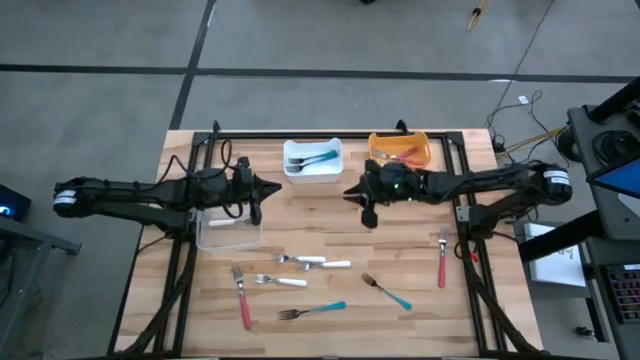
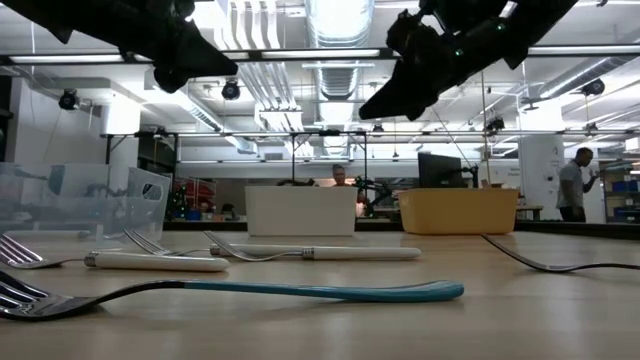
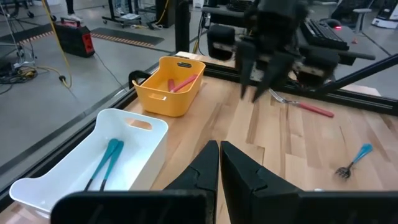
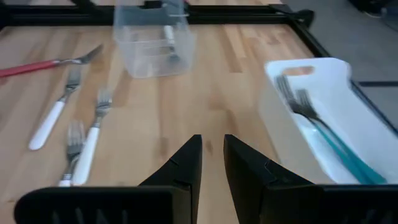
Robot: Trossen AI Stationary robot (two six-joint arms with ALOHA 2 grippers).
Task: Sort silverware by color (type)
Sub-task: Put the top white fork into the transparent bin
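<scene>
Nearest the low camera lies a teal-handled fork (image 2: 300, 290) on the bench (image 1: 330, 225), with white-handled forks (image 1: 300, 262) behind and red-handled forks (image 1: 441, 262) at either side. Two teal forks (image 1: 318, 160) sit in the far white bin (image 1: 312, 172). Left claw (image 1: 256, 208) hangs pressed closed over the clear bin (image 1: 228, 236); right claw (image 1: 369, 212) hovers narrowly parted, holding nothing, near the orange bin (image 1: 400, 149)

A white bin (image 1: 313, 160) and an orange bin (image 1: 400, 150) are sitting side by side at the far edge of the wooden surface (image 1: 330, 230), while a clear bin (image 1: 228, 228) is standing toward its left. A person (image 2: 573, 185) is standing in the room behind.
</scene>
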